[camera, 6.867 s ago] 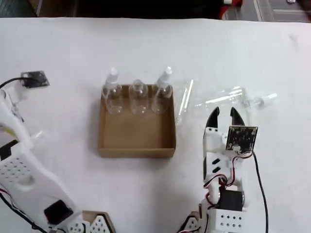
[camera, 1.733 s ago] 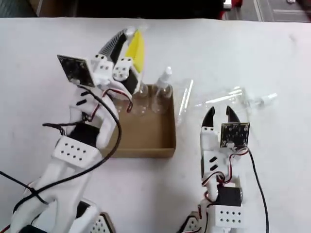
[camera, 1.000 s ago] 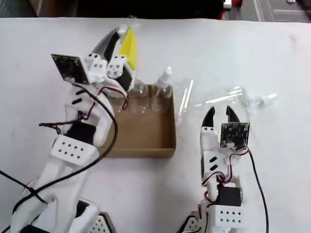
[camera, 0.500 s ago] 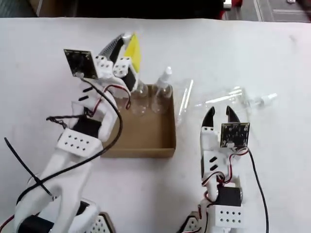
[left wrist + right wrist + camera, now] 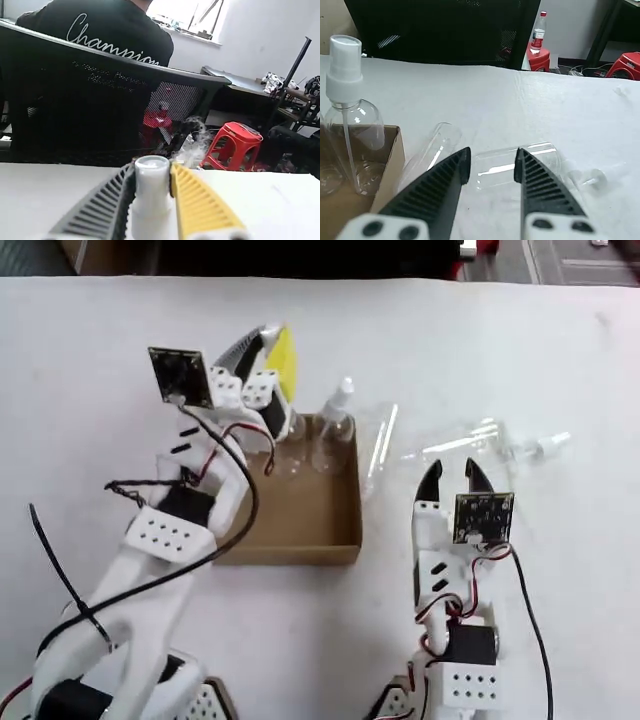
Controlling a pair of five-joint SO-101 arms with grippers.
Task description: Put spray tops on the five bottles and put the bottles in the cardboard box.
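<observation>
My left gripper [image 5: 266, 340] is shut on a white spray top [image 5: 150, 192], held above the back edge of the cardboard box [image 5: 300, 525]. In the box, one clear bottle [image 5: 335, 435] stands with a spray top on, and beside it an uncapped bottle [image 5: 287, 440] shows partly behind the left arm. My right gripper [image 5: 452, 473] is open over the table right of the box. Just beyond its fingertips a clear bottle [image 5: 520, 162] lies on its side, and a second [image 5: 431, 146] lies closer to the box. The capped bottle [image 5: 351, 117] stands in the box corner.
A loose white spray top [image 5: 545, 446] lies on the table beyond the lying bottles. The left arm [image 5: 175, 530] covers the box's left side. A black chair and red stools stand past the far table edge. White table stretches open to the far right.
The left arm has shifted right and slightly toward the box with the spray top in its gripper. The right arm has not moved.
</observation>
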